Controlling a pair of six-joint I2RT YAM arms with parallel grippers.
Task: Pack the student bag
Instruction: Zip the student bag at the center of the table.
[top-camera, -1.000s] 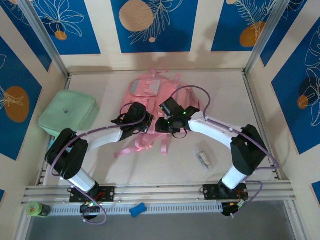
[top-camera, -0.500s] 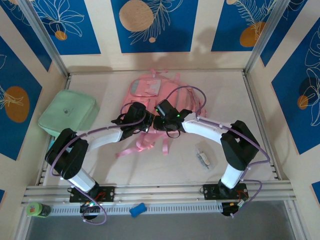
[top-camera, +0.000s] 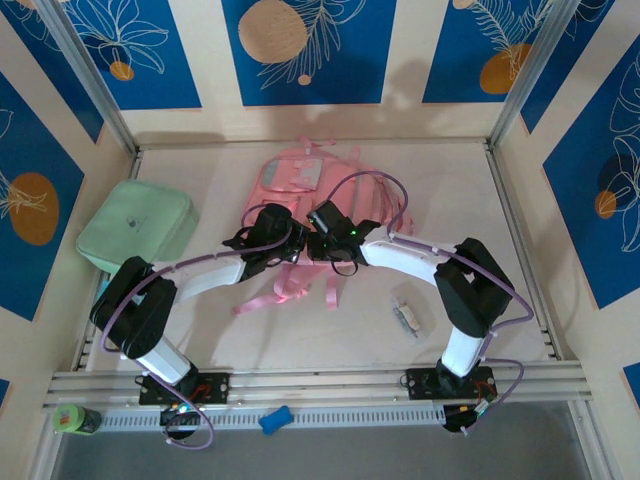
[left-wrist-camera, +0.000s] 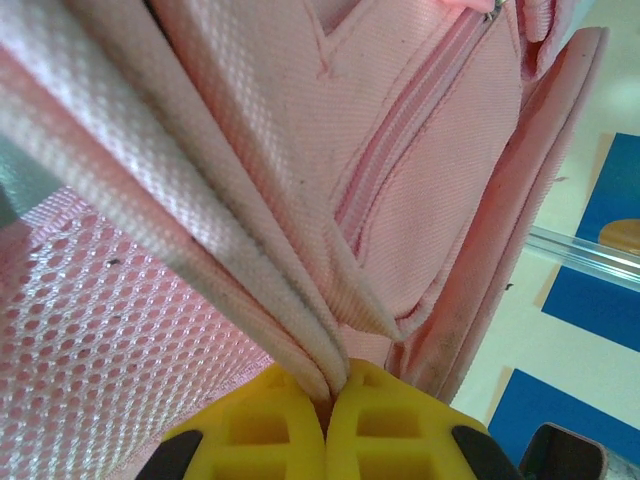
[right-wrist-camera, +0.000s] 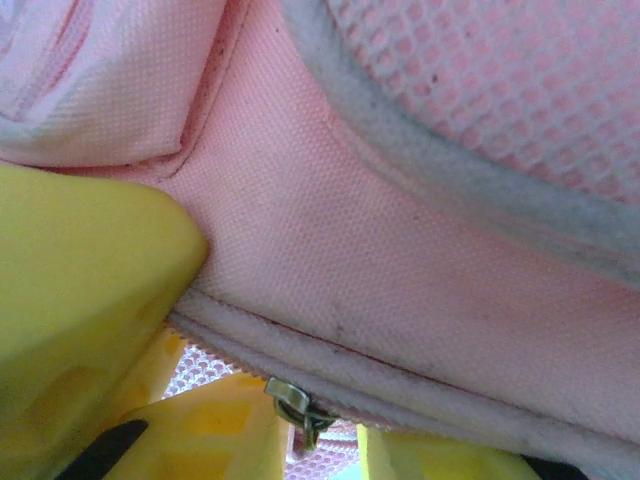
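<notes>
— Where is your student bag?
— Flat in the middle of the table, with both pincers at its near end.
— What does your left pincer hold?
— Its yellow pads are squeezed together on a fold of bumpy pink cloth, next to pink netting.
— And your right pincer?
— It touches a seam with a little metal zip pull. The pincer is a little open.

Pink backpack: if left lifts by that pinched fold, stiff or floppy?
Probably floppy: the backpack fabric creases sharply into the shut left gripper, so it would likely drape, not rise flat. Grip seems fairly secure, since woven cloth and mesh don't look slick. The loose straps may trail and drag on the table.
</notes>
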